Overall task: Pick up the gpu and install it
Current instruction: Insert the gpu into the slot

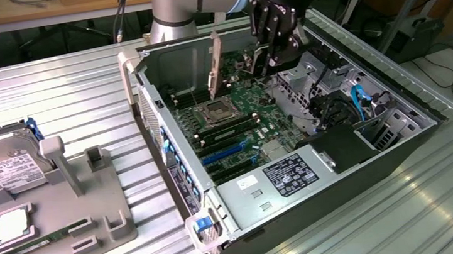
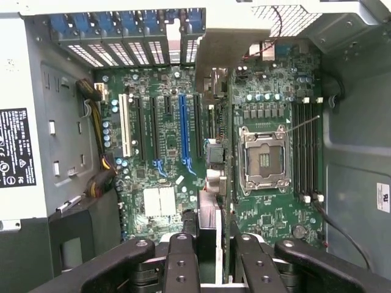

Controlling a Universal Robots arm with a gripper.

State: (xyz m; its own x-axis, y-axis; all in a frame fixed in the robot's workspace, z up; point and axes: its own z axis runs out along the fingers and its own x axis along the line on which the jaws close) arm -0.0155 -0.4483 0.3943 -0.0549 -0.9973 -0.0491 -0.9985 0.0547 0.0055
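My claw (image 1: 264,66) is clenched on the graphics card (image 1: 215,65), which stands on edge inside the open computer case (image 1: 390,81), above the motherboard (image 1: 249,99) and not yet seated. In the wrist view the card seems to run beside the long blue slot (image 2: 183,131), not clearly over it. I worry that pressing down misaligned would jam its edge into the board, or snag its pale end bracket (image 2: 223,49) on the case's rear wall.

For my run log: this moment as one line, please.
gripper: shut on gpu | gpu: upright above motherboard | inside case
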